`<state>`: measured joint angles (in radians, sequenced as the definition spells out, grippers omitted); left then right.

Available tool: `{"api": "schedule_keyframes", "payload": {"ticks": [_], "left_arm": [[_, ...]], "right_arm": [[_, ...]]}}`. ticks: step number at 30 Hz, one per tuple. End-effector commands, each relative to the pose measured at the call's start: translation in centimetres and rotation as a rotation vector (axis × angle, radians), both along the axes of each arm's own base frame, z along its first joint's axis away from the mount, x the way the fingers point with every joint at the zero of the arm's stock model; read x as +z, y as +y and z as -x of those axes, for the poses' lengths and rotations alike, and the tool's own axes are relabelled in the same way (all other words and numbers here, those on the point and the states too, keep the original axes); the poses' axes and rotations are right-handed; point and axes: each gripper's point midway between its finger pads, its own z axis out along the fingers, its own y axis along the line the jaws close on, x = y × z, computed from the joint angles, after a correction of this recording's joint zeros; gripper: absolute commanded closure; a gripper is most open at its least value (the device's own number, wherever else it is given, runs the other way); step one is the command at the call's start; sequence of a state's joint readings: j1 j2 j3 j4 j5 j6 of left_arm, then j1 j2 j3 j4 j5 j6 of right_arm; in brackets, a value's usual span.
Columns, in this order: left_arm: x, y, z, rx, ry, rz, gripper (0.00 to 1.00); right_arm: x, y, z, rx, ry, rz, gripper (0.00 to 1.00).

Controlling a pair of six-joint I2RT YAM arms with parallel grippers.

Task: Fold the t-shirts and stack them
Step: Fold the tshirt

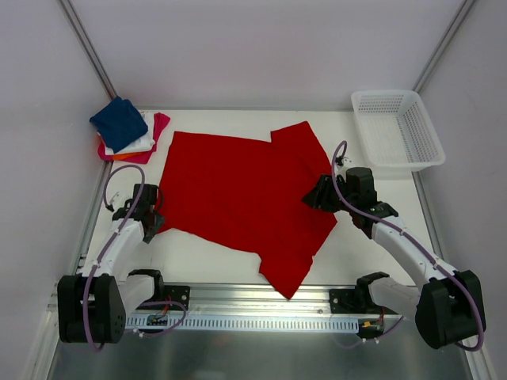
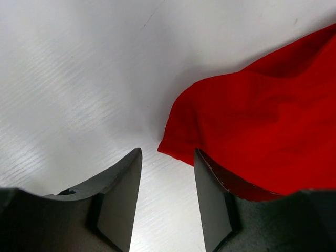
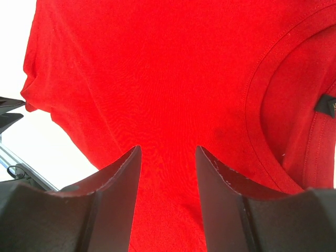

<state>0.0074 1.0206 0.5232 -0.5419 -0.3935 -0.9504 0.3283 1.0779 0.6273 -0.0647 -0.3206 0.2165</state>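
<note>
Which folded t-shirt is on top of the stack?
The navy blue folded cloth t-shirt; the white t-shirt and magenta t-shirt peek out beneath it.

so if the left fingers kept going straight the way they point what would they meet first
Probably the red shirt: its edge lies right ahead of the gap. Depth is unclear, so they might touch the table first.

At my far right a white plastic mesh basket sits on the white tabletop, in its back corner. Pale walls stand around me, and a slotted metal rail runs along the near edge.
</note>
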Motion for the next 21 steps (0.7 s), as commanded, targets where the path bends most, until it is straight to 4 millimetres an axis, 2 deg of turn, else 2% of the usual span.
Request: {"api": "schedule_keyframes", "payload": {"ticks": [1,4,13,15,17,18,21], "left_arm": [[0.5,-0.4,-1.3,-0.013,-0.017,0.023,0.57],[0.1,-0.6,-1.5,-0.016,-0.006,0.037,0.6],[-1.3,-1.2,-1.9,-0.026,0.029,0.071,0.6],[-1.7,-1.5,-1.9,-0.03,0.039,0.086,0.75],[-1.8,-1.6,-2.0,-0.032,0.038,0.092,0.85],[-1.8,-1.6,-2.0,-0.034,0.038,0.092,0.94],[-2.0,-1.7,-1.9,-0.033,0.041,0.095,0.97]], "right_arm": [[1.6,0.4,0.0,0.011,-0.049,-0.024,0.5],[1.8,0.3,0.0,0.009,-0.052,-0.027,0.51],[2.1,0.2,0.2,0.008,-0.062,-0.027,0.51],[2.5,0.2,0.3,0.009,-0.071,-0.028,0.51],[2.4,0.1,0.4,0.008,-0.067,-0.023,0.51],[2.4,0.1,0.5,0.008,-0.069,-0.023,0.51],[2.1,-0.1,1.0,0.01,-0.059,-0.023,0.51]]}}
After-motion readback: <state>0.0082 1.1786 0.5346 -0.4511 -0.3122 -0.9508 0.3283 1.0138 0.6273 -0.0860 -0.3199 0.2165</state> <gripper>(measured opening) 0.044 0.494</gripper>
